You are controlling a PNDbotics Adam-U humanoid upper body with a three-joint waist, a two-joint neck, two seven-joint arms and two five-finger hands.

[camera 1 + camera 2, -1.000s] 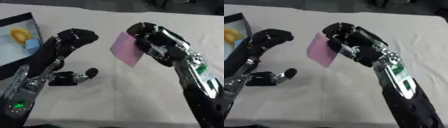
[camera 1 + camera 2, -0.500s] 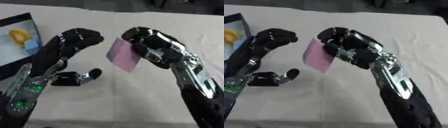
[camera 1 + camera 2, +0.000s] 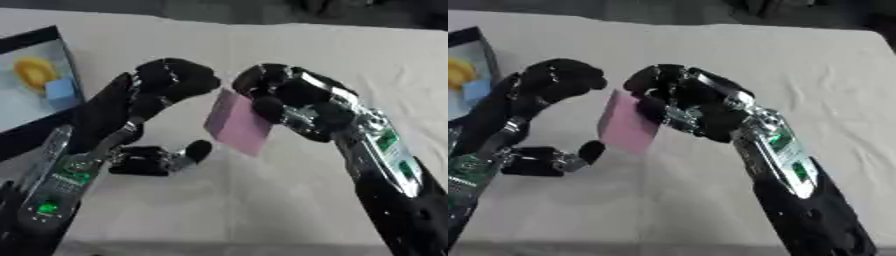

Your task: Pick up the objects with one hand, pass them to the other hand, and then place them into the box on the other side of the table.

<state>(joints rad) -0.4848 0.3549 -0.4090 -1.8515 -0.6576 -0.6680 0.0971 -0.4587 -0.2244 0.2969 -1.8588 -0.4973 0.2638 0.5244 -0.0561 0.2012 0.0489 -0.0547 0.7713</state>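
Note:
My right hand is curled round the upper right edge of a pink block and holds it above the table's middle. My left hand hangs just left of the block, its fingers bent over near the block's top corner and its thumb spread out below. Whether the left fingers touch the block I cannot tell. The box lies at the left edge; it has a dark rim and a pale blue floor, with a yellow object and a light blue cube inside.
A white cloth covers the table. Dark shapes lie beyond its far edge.
My right hand has carried the pink block leftward, toward my left hand. The left hand has come up closer, and the gap between the two has nearly closed.

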